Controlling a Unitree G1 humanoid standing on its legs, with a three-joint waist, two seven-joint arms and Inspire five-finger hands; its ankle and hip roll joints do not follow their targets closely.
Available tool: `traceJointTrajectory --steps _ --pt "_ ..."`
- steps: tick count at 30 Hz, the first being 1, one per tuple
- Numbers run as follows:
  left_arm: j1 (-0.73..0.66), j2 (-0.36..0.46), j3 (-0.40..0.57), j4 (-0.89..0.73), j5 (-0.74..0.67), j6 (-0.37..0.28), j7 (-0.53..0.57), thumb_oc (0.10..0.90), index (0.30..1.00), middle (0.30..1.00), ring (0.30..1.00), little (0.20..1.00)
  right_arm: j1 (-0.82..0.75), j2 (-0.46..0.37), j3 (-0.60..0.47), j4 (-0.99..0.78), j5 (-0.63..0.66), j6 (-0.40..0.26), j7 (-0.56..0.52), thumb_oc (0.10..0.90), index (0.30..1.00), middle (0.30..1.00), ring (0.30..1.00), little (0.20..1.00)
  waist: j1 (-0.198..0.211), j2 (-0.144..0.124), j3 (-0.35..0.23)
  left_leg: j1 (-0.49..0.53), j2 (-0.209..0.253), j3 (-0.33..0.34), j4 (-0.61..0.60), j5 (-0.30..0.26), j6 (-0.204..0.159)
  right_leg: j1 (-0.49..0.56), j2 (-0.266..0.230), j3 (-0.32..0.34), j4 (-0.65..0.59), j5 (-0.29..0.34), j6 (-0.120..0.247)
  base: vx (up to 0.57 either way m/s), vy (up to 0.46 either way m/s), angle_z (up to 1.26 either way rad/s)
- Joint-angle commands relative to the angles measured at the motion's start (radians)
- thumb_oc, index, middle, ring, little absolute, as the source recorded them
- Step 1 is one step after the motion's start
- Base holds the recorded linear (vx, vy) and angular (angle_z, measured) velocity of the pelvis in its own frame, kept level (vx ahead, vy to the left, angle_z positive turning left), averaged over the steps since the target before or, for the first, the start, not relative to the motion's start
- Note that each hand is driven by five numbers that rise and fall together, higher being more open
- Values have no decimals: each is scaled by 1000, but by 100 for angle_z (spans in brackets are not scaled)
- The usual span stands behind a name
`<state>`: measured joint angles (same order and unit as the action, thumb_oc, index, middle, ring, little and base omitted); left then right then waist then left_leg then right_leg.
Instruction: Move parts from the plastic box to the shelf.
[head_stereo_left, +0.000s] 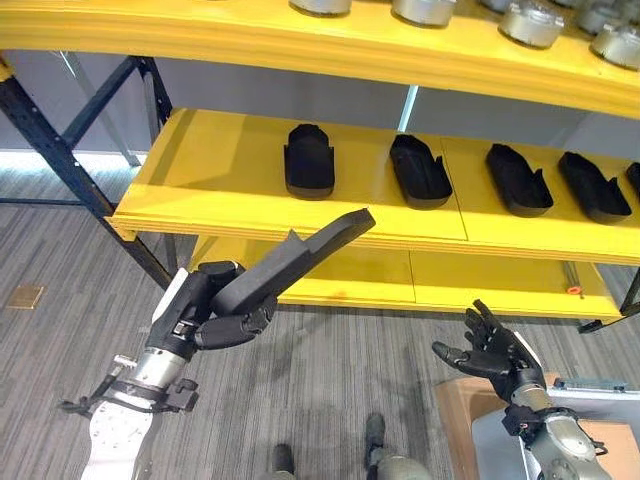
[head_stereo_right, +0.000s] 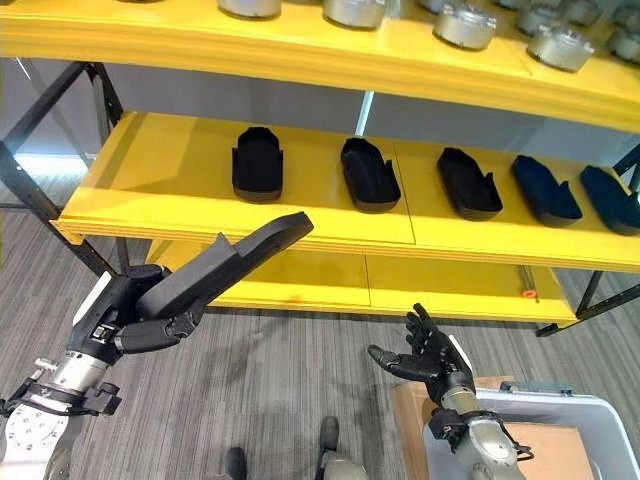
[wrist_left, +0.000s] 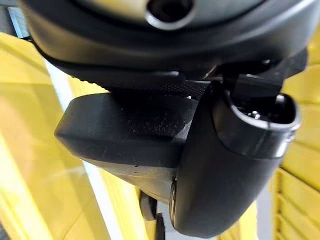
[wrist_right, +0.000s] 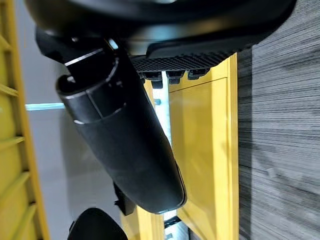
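Nearest the camera, the robot's dark left hand (head_stereo_left: 215, 305) has its fingers curled round the thick end of a long black wedge-shaped plastic part (head_stereo_left: 300, 257), which slants up toward the front edge of the yellow wooden middle shelf (head_stereo_left: 200, 160) without touching it. On that shelf board a row of similar black parts (head_stereo_left: 309, 160) already lies, leaving bare board toward the left end. The right hand (head_stereo_left: 495, 350) hovers low near the grey plastic box (head_stereo_right: 560, 425) at the lower right corner, fingers spread and holding nothing.

Risks, as I judge them: the part is held by one end only, so its long free end could lever down and twist out of the grasp. Its tip sits about level with the shelf's front edge, so pushing forward without lifting could jam it against the edge. Set down too far right, it could knock the nearest black part.
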<state>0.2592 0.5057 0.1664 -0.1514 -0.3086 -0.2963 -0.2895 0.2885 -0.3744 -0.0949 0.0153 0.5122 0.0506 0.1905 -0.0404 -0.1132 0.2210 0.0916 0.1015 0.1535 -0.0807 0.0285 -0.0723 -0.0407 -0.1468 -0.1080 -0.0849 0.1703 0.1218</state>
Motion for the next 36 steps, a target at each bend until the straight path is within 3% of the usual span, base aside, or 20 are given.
traceJointTrajectory --steps 1,3,8,14,16,20,21,22,24,28,31,33,36 --pt "-96 14 19 -147 -101 -141 -51 400 300 300 300 300 -111 -64 -35 -96 0 -75 47 900 1000 1000 1000 1000 -17 20 -29 53 -38 70 55 -122 66 -23 40 -64 38 -47 30 222 -153 19" --pt "-88 21 -3 -158 -39 -145 -41 400 300 300 300 300 -106 -78 -24 -97 -19 -78 34 900 1000 1000 1000 1000 -20 25 -32 46 -27 84 94 -126 61 -7 46 -80 67 -81 5 196 -160 -5" --pt "-101 24 -15 -156 -110 -147 -54 400 300 300 300 300 -121 -108 -16 -66 -22 -97 52 900 1000 1000 1000 1000 -27 48 -34 15 25 92 196 -77 26 42 56 -101 72 -118 -31 157 -155 5" --pt "-112 -10 5 -158 -178 -157 0 400 300 300 300 300 -141 -121 9 -44 -65 -134 61 900 1000 1000 1000 1000 -31 61 -46 -16 55 74 327 -11 -2 86 84 -103 83 -169 -84 138 -185 8" --pt "-130 -36 25 -155 -130 -233 57 400 300 300 300 300 -136 -102 21 -45 -68 -130 53 900 1000 1000 1000 1000 -34 48 -51 -68 72 94 531 16 -6 97 102 -110 121 -208 -128 175 -351 1" --pt "-147 -34 59 -177 -115 -304 100 400 300 300 300 300 -127 -85 27 -36 -89 -138 54 900 1000 1000 1000 1000 -34 48 -46 -123 59 83 614 3 7 102 113 -100 144 -228 -139 82 -93 4" --pt "-147 -33 103 -200 -119 -354 146 400 300 300 300 300 -120 -72 29 -25 -81 -151 56 900 1000 1000 1000 1000 -23 55 -36 -145 25 62 550 -7 20 112 122 -80 153 -236 -131 90 37 -3" --pt "-149 -32 113 -206 -117 -367 153 400 300 300 300 300 -121 -70 31 -27 -76 -148 55 900 1000 1000 1000 1000 -21 55 -34 -145 24 62 525 -3 19 115 124 -79 155 -240 -129 94 82 -3" --pt "-149 -43 146 -237 -130 -377 155 400 300 300 300 300 -118 -61 27 -41 -76 -136 58 900 1000 1000 1000 1000 -16 60 -38 -139 28 55 392 22 12 117 125 -78 153 -247 -121 83 150 -7" --pt "-135 -65 198 -254 -121 -372 170 400 300 300 300 300 -104 -61 38 -56 -65 -143 74 900 1000 1000 1000 1000 11 78 -41 -134 51 -40 116 118 -29 157 131 -50 135 -265 -101 156 224 0" --pt "-119 -64 216 -232 -106 -342 205 400 300 300 300 300 -101 -77 55 -101 -33 -159 117 900 1000 1000 1000 1000 23 77 -39 -130 93 -98 7 175 -49 180 117 -22 125 -269 -90 179 288 -43" --pt "-97 -62 227 -207 -116 -345 227 400 300 300 300 300 -84 -103 45 -170 2 -163 148 900 1000 1000 1000 1000 17 71 -36 -146 121 -116 -7 164 -55 181 94 0 124 -270 -79 164 418 -59" --pt "-93 -65 227 -186 -126 -360 219 400 300 300 300 300 -69 -128 14 -200 65 -159 185 900 1000 1000 1000 1000 7 79 -37 -131 128 -96 -7 137 -56 175 80 9 135 -276 -71 125 421 -40"
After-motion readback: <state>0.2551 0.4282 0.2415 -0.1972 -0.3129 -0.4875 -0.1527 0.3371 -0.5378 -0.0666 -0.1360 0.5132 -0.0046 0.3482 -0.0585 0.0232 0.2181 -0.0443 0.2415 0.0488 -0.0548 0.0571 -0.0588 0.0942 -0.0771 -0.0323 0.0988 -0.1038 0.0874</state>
